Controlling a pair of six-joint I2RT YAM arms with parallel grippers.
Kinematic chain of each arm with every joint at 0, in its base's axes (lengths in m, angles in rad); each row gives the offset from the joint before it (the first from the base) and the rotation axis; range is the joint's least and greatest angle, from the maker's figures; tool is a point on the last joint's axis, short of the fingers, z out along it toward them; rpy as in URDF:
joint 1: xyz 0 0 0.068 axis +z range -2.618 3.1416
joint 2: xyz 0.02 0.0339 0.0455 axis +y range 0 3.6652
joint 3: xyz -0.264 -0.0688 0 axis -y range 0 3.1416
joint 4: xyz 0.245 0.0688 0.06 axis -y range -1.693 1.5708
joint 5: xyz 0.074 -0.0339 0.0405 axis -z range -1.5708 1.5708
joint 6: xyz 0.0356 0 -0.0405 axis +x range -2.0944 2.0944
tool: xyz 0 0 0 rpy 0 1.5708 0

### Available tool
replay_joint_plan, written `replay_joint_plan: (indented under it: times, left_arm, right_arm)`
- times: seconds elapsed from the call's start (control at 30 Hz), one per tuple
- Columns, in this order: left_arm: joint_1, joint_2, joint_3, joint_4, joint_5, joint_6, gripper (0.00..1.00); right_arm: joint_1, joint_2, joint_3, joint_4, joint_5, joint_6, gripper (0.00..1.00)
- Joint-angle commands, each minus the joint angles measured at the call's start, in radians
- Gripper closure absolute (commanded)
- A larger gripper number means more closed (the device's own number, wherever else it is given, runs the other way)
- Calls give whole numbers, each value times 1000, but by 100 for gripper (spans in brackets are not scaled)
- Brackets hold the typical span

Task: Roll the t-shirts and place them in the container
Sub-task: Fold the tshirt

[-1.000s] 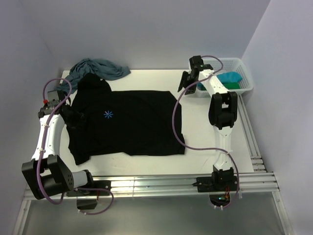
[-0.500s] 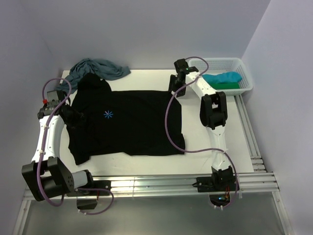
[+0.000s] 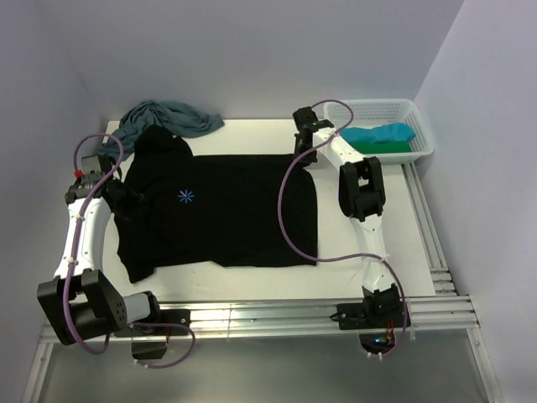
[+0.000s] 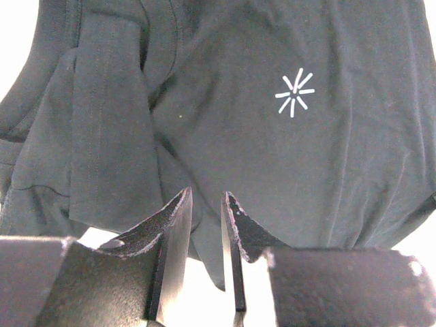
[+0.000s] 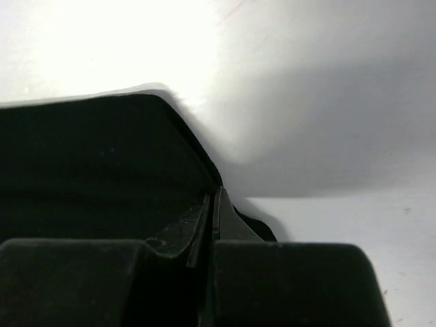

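The black t-shirt (image 3: 226, 210) lay spread flat in the middle, its light starburst print (image 3: 185, 196) toward the left. The dusty-blue t-shirt (image 3: 168, 117) sat crumpled at the far left, touching it. The turquoise t-shirt (image 3: 377, 133) and green t-shirt (image 3: 390, 147) lay bunched in the far-right basket (image 3: 424, 126).
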Motion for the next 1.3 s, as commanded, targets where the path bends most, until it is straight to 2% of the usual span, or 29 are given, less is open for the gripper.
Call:
replay_joint_plan:
  times: [0.0,0.17,0.27,0.43,0.47,0.5,0.53,0.57,0.63,0.77,0.9,1.0,1.13,1.17,1.27]
  left_arm:
    - [-10,-1,8,16,20,3,70]
    - [-29,6,-11,26,24,-6,70]
    - [-40,13,-17,34,30,-12,70]
    - [-69,34,-17,42,30,-26,70]
    - [-73,34,-17,43,30,-29,70]
    - [-81,36,-18,45,30,-32,70]
    - [-84,39,-18,45,33,-32,70]
    - [-86,43,-17,45,31,-34,70]
    - [-89,49,-6,43,28,-31,70]
    - [-87,62,24,36,20,-26,69]
    - [-87,74,58,23,2,-20,68]
    - [-66,79,48,33,13,-19,62]
    - [28,71,9,72,68,-8,56]
    - [46,71,11,77,66,4,52]
    - [88,82,28,74,34,26,47]
  right_arm:
    - [-1,-63,-8,70,153,-4,100]
    - [-2,-7,150,47,320,-33,100]
    - [-12,47,239,37,351,-50,100]
    - [-36,58,239,73,331,-45,100]
    - [-45,58,245,73,311,-39,97]
    - [-47,59,250,71,296,-41,88]
    - [-48,58,254,70,281,-39,72]
    - [-50,53,254,67,261,-45,50]
    - [-47,17,235,70,228,-42,41]
    - [-45,-106,102,106,182,-39,39]
    - [-35,-253,-6,62,150,-47,39]
    - [-18,-446,-167,-1,110,-21,39]
    - [-12,-663,-470,-33,24,53,41]
    - [-12,-706,-602,-15,-17,70,42]
    - [-4,-838,-820,16,-43,94,43]
